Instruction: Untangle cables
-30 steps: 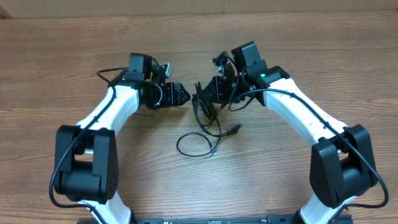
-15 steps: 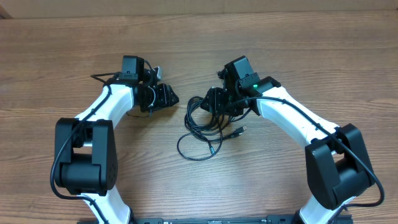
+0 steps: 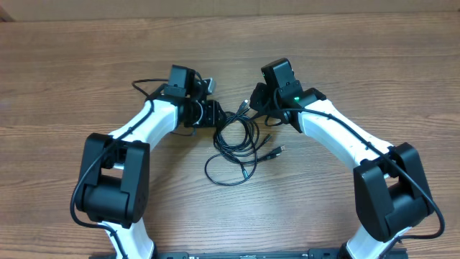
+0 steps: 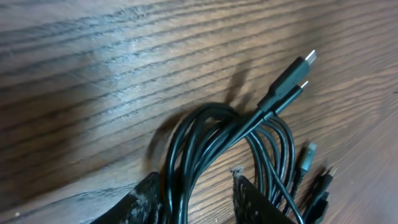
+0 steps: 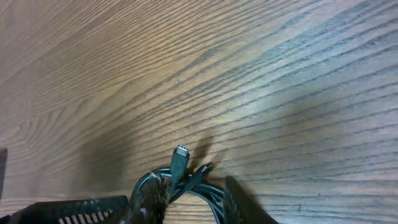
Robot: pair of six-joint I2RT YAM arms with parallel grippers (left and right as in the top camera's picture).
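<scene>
Two arms angle in over the bench (image 3: 72, 57), wrists close together at top centre. L arm (image 3: 140, 126) comes in from the left, R arm (image 3: 338, 133) from the right. The cables (image 3: 237, 137) lie on bare wood between and just below the wrists: a few black strands coiled together, w/ one bigger loop (image 3: 224, 173) lying toward the near edge. L fingers (image 4: 252, 200) straddle the coil's left side, spread; wood shows betw the strands and one finger, so no clamp. R fingers (image 5: 239, 202) are open above the coil's top right, wood showing in the gap. Paired plugs (image 4: 292, 78) stick out past the L fingers, silver tips pointing up-right. Two plug ends (image 5: 180, 155) poke up above the R fingers and cast shadows. One loose plug (image 3: 274, 150) lies flat, right of the coil.
</scene>
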